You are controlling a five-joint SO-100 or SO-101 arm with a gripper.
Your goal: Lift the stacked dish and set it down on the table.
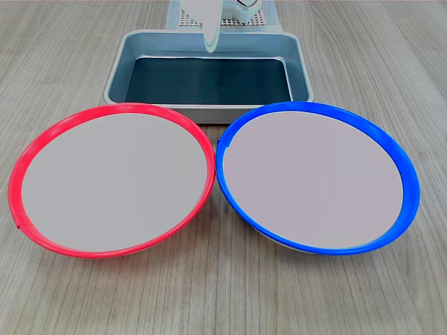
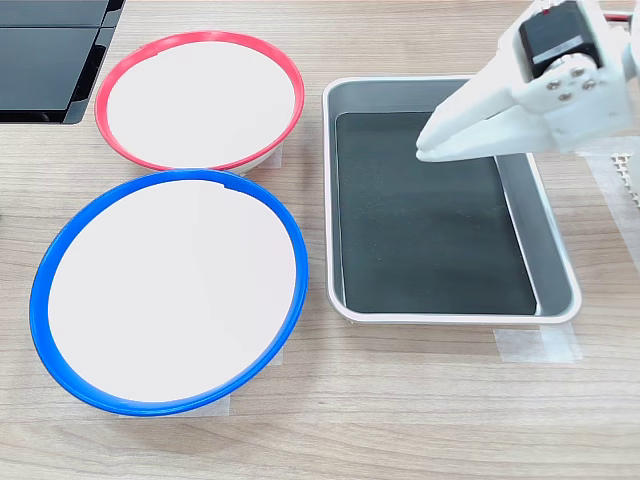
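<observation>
Second exterior view: hand closed, empty.

You find no readable text, label, brand, number or sign in either exterior view. The blue-rimmed dish and the red-rimmed dish show you only plain pale insides and plain coloured rims. The grey tray carries no marking on its walls or dark bottom. The white gripper shows you screw heads and a dark block on its body, but no lettering you can make out. The tape strips on the table are blank.
</observation>
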